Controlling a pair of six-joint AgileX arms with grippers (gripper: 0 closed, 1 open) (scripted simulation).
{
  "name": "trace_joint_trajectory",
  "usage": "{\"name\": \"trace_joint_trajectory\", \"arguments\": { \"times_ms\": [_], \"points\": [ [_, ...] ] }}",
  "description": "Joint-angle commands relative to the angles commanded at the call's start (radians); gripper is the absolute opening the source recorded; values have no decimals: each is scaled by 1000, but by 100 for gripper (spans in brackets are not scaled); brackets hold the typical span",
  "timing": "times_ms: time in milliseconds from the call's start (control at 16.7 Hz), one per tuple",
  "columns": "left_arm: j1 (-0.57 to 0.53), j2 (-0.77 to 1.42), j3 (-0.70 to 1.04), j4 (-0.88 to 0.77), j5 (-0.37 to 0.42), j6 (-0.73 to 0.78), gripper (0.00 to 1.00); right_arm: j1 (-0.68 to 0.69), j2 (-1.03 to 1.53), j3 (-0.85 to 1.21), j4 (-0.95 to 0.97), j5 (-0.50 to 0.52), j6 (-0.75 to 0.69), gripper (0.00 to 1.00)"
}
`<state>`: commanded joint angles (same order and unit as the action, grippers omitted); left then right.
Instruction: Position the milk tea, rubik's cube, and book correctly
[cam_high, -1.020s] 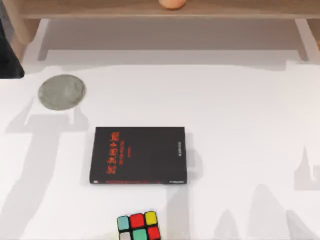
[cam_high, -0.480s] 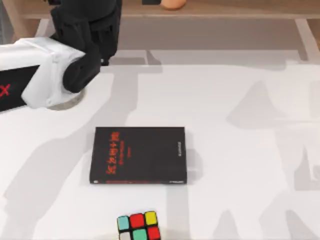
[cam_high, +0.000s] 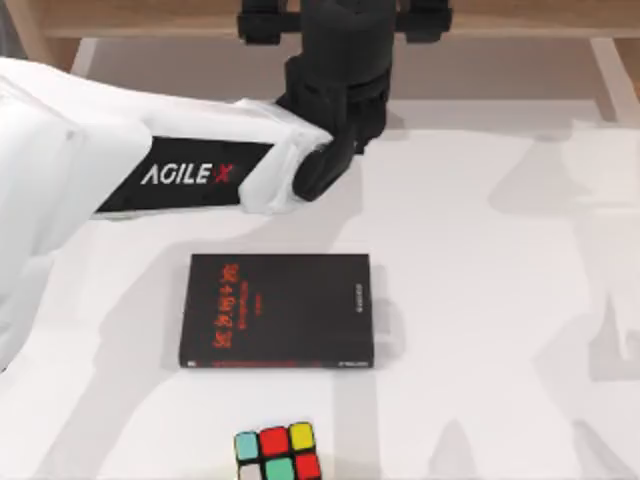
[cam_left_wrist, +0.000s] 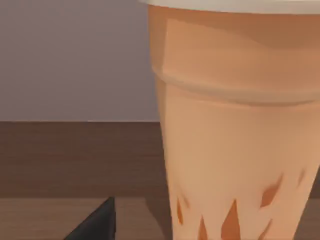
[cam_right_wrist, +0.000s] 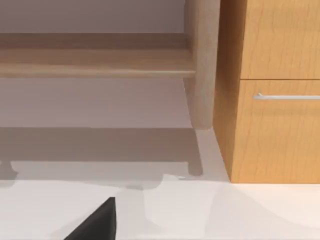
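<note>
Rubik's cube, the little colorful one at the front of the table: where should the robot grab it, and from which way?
Probably from straight above, pinching two opposite flat sides. The rubik's cube sits flat near the table's front edge, apart from the black book, so its sides look free for fingers to slide down. Its lower part is cut off in the top view, so that side can't be checked.
</note>
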<state>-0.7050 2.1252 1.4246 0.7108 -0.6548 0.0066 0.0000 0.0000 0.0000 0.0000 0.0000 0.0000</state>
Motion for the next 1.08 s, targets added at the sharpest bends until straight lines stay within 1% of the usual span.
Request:
{"name": "trace_joint_trajectory", "arguments": {
  "times_ms": [420, 540, 900, 1080],
  "points": [
    [3, 18, 19, -4, 3, -1, 100, 0, 0, 0, 0, 0, 0, 100],
    [13, 55, 77, -25, 14, -1, 100, 0, 0, 0, 0, 0, 0, 100],
    [68, 205, 339, -132, 71, -3, 100, 0, 0, 0, 0, 0, 0, 100],
    [88, 247, 414, -169, 91, -4, 100, 0, 0, 0, 0, 0, 0, 100]
  ]
}}
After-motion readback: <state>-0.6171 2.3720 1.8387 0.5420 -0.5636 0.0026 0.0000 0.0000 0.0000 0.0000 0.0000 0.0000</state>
